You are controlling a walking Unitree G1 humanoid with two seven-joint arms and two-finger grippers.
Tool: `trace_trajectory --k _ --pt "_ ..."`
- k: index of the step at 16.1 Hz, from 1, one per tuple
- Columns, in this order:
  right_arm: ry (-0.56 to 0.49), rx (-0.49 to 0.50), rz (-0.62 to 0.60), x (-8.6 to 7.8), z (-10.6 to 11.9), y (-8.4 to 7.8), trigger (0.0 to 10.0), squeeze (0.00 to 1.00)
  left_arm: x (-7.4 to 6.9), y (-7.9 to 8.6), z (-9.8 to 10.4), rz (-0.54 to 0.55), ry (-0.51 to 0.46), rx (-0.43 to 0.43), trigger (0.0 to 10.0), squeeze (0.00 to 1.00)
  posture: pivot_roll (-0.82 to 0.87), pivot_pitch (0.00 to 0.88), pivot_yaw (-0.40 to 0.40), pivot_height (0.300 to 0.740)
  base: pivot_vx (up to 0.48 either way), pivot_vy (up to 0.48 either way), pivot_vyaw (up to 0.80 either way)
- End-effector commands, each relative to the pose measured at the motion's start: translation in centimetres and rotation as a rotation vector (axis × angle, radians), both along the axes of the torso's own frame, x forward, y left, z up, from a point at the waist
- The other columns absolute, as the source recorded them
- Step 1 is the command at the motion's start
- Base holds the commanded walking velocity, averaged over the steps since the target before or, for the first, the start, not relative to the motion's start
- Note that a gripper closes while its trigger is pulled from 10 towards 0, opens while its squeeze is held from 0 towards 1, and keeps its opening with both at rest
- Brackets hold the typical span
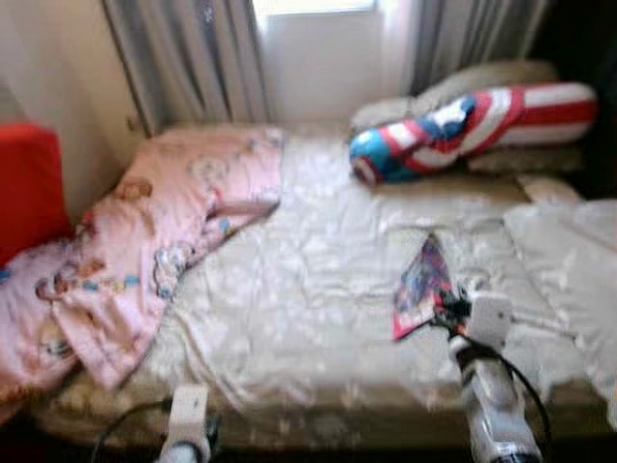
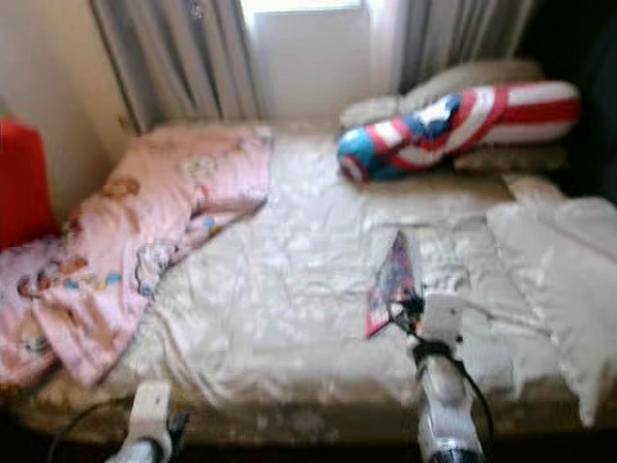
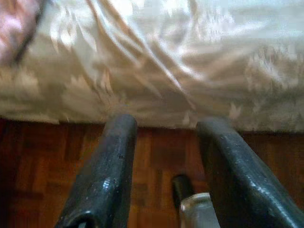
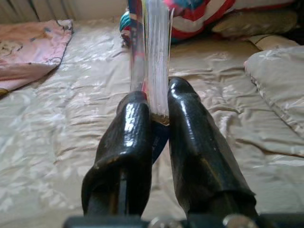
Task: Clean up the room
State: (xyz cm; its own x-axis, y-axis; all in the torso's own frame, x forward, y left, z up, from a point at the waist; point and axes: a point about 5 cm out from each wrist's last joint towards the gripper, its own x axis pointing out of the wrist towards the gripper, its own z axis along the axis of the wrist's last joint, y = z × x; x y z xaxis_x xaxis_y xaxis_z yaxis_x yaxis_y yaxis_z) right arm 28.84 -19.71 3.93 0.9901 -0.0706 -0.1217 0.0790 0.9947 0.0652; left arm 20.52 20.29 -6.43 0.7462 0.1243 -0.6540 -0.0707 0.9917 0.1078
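1. left eye view: the robot is facing a bed (image 1: pixel 318 318) covered in a shiny cream sheet. the right gripper (image 1: pixel 445 307) is reaching over the near right part of the bed and pinching a thin colourful booklet (image 1: pixel 421 285) by its near edge, so that the booklet is standing up off the sheet. a pink blanket (image 1: pixel 145 251) is lying crumpled on the left side and spilling over the bed's edge, a red, white and blue bolster (image 1: pixel 463 125) is lying at the far right, and a pale pillow (image 1: pixel 569 260) is sitting on the right. the left arm is hanging low at the near left.

2. right eye view: this is showing the same layout; a red cushion (image 2: pixel 19 183) is leaning at the far left by the wall.

3. left wrist view: the left gripper (image 3: pixel 166 142) is hovering with its fingers spread and nothing between them, above wooden floor (image 3: pixel 42 161) just in front of the bed's near edge.

4. right wrist view: the two fingers (image 4: pixel 190 137) are closing tightly on the booklet's spine end, the pages fanning upward.

5. handling, as a judgement: the booklet is looking light, thin and floppy, with glossy pages that could be slipping or bending; gripping near the spine, as now, is seeming the firmest hold.
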Motion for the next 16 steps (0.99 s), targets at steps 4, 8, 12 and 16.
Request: trace_trajectory --k 4,8,12,16 --pt "-0.053 0.003 0.016 0.58 0.99 0.37 10.0 0.00 0.37 -0.12 0.18 -0.020 -0.005 0.012 10.0 0.00 -0.04 0.000 -0.002 0.740 0.000 -0.278 0.00" --pt "-0.056 0.016 0.009 0.55 1.01 0.36 10.0 0.00 0.55 -0.16 0.31 -0.018 -0.016 0.009 10.0 0.00 -0.03 0.000 -0.003 0.740 0.000 -0.281 0.00" --pt "-0.056 0.015 0.006 0.56 1.08 0.23 10.0 0.00 0.20 -0.03 0.10 -0.010 -0.003 0.005 10.0 0.00 -0.04 0.000 -0.004 0.740 0.000 -0.280 0.00" --pt "-0.049 0.019 0.006 0.39 0.90 0.20 10.0 0.00 0.26 -0.14 0.16 0.002 -0.015 -0.006 10.0 0.00 -0.04 0.000 -0.005 0.740 0.000 0.000 0.00"
